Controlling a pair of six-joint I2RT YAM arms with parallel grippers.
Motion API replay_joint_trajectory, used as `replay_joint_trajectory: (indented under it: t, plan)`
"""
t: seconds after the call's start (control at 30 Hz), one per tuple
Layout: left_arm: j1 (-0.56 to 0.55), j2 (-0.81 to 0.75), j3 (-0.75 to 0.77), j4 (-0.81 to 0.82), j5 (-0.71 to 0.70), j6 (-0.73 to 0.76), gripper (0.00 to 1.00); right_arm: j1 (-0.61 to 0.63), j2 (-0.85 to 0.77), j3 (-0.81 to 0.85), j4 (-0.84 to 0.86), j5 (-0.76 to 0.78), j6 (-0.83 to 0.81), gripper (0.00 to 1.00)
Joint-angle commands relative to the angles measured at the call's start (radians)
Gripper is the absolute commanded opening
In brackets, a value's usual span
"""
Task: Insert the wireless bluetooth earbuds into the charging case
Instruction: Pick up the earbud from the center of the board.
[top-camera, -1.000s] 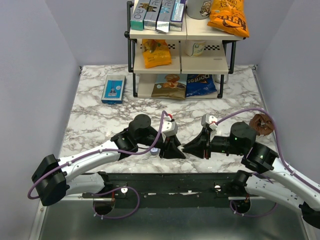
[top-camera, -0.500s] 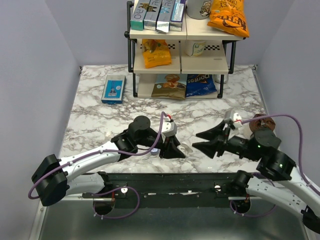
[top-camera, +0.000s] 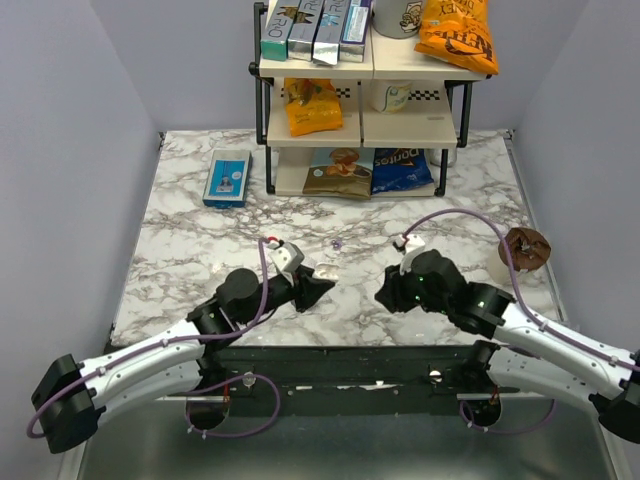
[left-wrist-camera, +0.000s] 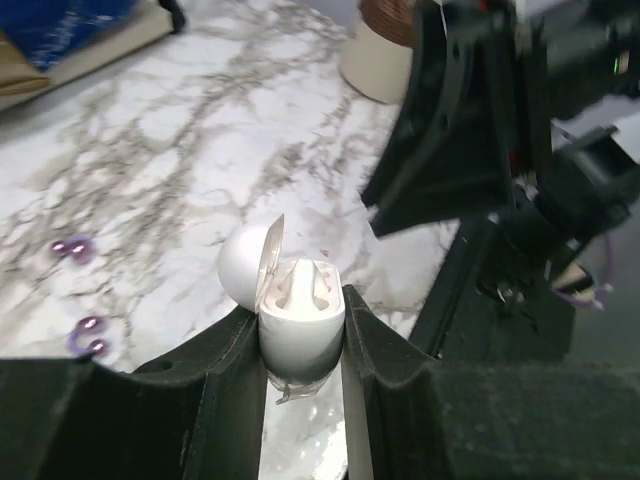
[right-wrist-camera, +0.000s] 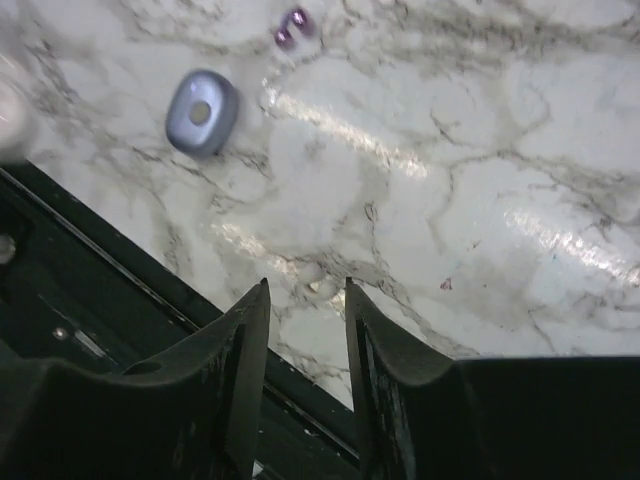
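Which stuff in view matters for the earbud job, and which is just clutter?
Job:
- charging case, lid open, held off the table
- purple earbuds, lying loose

Clutter:
- blue box
- shelf with snack bags
- cup

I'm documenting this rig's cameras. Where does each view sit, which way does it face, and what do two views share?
Top external: above and behind the bases, looking down and forward across the table to the shelf; left arm and right arm show.
Left wrist: on the left arm, looking along the left gripper, shut on the open charging case, toward the right arm.
Right wrist: on the right arm, looking down at the table past the open right gripper.
Shared: top and left wrist views both show the charging case.
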Motion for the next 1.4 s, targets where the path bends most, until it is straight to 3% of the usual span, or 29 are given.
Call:
replay_joint_trajectory:
  t: [0.0,0.13,0.3,0.67,1.37]
  plan:
    - [-0.001,-0.094,-0.031,-0.018,-0.244,-0.035,0.0,0.0,0.088,-0.05,0.052,-0.092,0.007,0.41]
    - [-0.004,-0.162,-0.053,-0.03,-0.281,-0.038,0.0,0.0,0.162,-0.098,0.153,-0.232,-0.028,0.33]
    - [-0.007,-0.205,-0.07,-0.047,-0.316,-0.043,0.0,0.011,0.229,-0.11,0.218,-0.345,-0.072,0.5]
    - [-0.014,-0.28,-0.111,-0.061,-0.398,-0.074,0.0,0.017,0.395,-0.053,0.209,-0.331,-0.109,0.46]
    - [-0.023,-0.251,-0.113,-0.049,-0.39,-0.06,0.0,0.017,0.533,0.005,0.181,-0.251,-0.072,0.48]
